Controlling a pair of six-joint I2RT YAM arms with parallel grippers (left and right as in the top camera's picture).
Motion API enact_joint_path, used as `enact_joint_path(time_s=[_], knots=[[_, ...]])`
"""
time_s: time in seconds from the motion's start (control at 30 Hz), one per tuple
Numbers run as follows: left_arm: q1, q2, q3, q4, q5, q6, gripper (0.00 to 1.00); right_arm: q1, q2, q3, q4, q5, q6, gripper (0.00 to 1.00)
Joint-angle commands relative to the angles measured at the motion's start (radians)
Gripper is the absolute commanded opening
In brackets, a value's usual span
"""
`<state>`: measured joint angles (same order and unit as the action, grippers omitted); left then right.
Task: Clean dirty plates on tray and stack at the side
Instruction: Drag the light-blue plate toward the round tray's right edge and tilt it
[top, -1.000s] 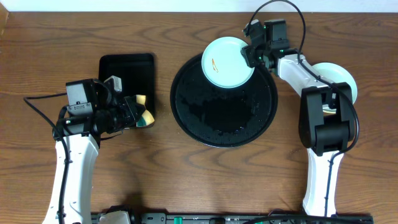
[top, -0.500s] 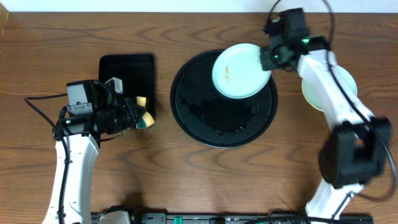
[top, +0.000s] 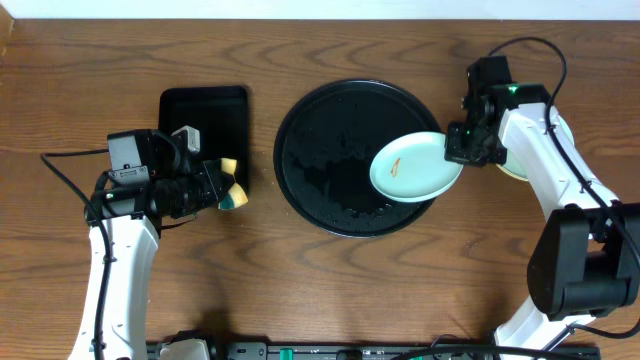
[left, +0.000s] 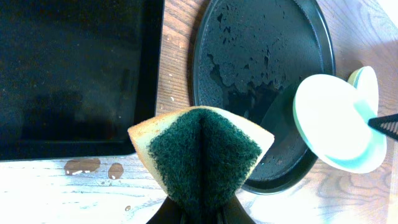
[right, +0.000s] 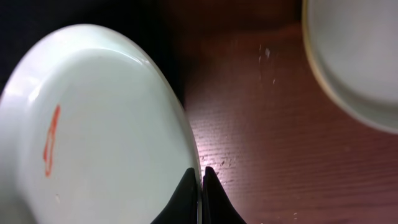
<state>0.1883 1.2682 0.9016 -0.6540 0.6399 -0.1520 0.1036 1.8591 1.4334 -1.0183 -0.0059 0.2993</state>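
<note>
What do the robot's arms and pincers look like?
The left arm and right arm have white tubular links, boxy black joints and thin black cables. The left carries a grey camera block; the right shows a green light. Pincer fingers are black, tapered.

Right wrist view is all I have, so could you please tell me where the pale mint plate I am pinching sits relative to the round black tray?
Observer: The pale mint round plastic plate, pinched at its rim by the right gripper, overlaps the right edge of the large round glossy black tray.
Operator: Thank you. Is anything else on that tray?
Observer: No other plate shows on it, only water droplets.
Operator: And what does the left arm have?
Observer: The left gripper holds a yellow sponge with a green scouring face, near a corner of the smaller rectangular black tray.
</note>
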Motion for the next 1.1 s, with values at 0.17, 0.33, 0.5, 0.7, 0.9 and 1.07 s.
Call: enact_joint_path(time_s=[0.17, 0.33, 0.5, 0.7, 0.9, 1.07], knots=[[0.004, 0.002, 0.003, 0.000, -0.005, 0.025, 0.08, -0.005, 0.011, -0.035, -0.031, -0.042, -0.049, 0.21], [0.004, 0.002, 0.003, 0.000, -0.005, 0.025, 0.08, -0.022, 0.011, -0.035, -0.024, -0.098, -0.232, 0.53], [0.004, 0.002, 0.002, -0.001, -0.005, 0.025, 0.08, -0.069, 0.011, -0.035, -0.014, -0.157, -0.264, 0.40], [0.004, 0.002, 0.002, 0.000, -0.005, 0.029, 0.08, -0.090, 0.011, -0.043, -0.014, -0.172, -0.290, 0.53], [0.004, 0.002, 0.002, 0.000, -0.005, 0.029, 0.08, -0.090, 0.011, -0.069, 0.026, -0.232, -0.290, 0.99], [0.004, 0.002, 0.002, 0.000, -0.005, 0.029, 0.08, -0.090, 0.011, -0.069, 0.013, -0.217, -0.290, 0.53]])
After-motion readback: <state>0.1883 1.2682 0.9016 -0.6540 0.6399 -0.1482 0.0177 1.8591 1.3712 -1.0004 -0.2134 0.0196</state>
